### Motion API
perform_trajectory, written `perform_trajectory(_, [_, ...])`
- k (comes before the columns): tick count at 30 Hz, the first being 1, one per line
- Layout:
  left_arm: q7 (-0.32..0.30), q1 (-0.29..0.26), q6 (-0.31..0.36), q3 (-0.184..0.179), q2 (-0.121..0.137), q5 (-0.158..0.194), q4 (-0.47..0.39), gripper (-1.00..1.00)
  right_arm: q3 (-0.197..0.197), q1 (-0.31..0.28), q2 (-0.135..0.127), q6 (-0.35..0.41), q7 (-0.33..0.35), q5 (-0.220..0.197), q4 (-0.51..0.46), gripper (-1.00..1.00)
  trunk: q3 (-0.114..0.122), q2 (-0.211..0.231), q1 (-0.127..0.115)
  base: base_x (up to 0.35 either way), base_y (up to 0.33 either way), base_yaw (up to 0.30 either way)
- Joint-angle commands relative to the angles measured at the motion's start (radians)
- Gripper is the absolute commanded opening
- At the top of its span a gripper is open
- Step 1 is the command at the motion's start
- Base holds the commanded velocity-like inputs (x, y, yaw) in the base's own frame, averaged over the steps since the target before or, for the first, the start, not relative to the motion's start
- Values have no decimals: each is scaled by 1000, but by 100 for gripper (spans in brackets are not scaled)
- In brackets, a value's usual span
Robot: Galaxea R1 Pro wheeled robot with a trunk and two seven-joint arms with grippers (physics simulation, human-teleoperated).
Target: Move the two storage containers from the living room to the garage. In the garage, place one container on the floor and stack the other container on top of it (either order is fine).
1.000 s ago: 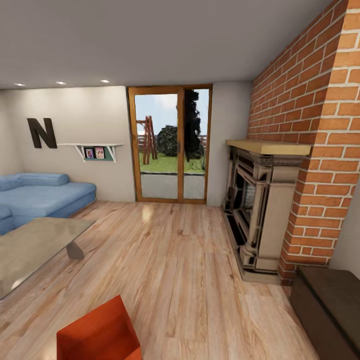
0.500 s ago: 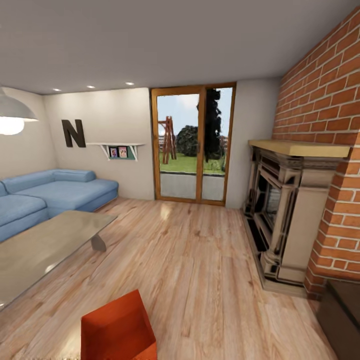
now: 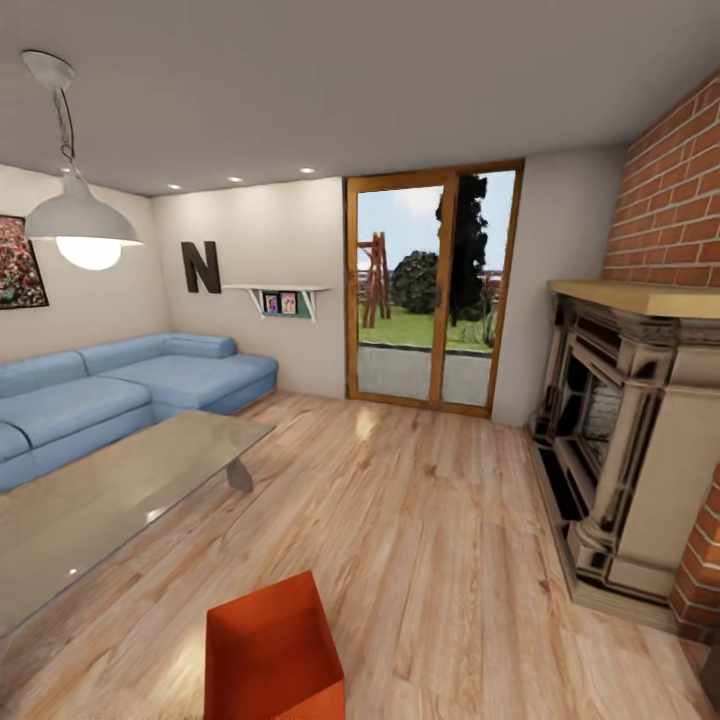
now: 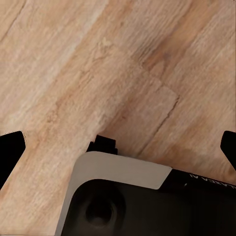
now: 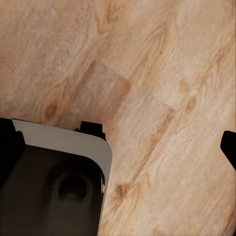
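The view has swung left; one storage container (image 3: pixel 272 655) sits floor-bound, both grippers wide, empty.

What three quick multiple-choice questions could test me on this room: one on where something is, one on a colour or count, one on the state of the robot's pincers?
1. Where does the orange-red bin stand?
A. on the glass coffee table
B. on the wood-plank floor
C. on the sofa

2. What colour is the corner sofa?
A. blue
B. green
C. grey

3. How do the pincers look in the wrist views?
A. both shut on a bin
B. one holds a lamp
C. both open and empty

Answers:
1. B: the orange-red bin sits on the wood-plank floor, apart from the glass coffee table.
2. A: the corner sofa along the wall is plainly blue.
3. C: the left pincer and right pincer show their fingertips wide apart, over bare planks.
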Motion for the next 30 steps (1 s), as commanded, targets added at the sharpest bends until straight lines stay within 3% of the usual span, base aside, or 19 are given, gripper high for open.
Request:
perform_trajectory(1, [2, -1, -3, -2, 0, 4, 1, 100, 8, -1, 0, -5, -2, -6, 2, 100, -1, -1, 0, 0, 0, 269])
perform_trajectory(9, [2, -1, -3, -2, -1, 4, 1, 100, 8, -1, 2, -3, -2, -7, 3, 100, -1, -1, 0, 36, 0, 236])
perform_trajectory(30, [2, -1, -1, -1, 0, 6, 2, 100, 12, -1, 7, 4, -12, -2, 3, 100, -1, -1, 0, 310, 0, 11])
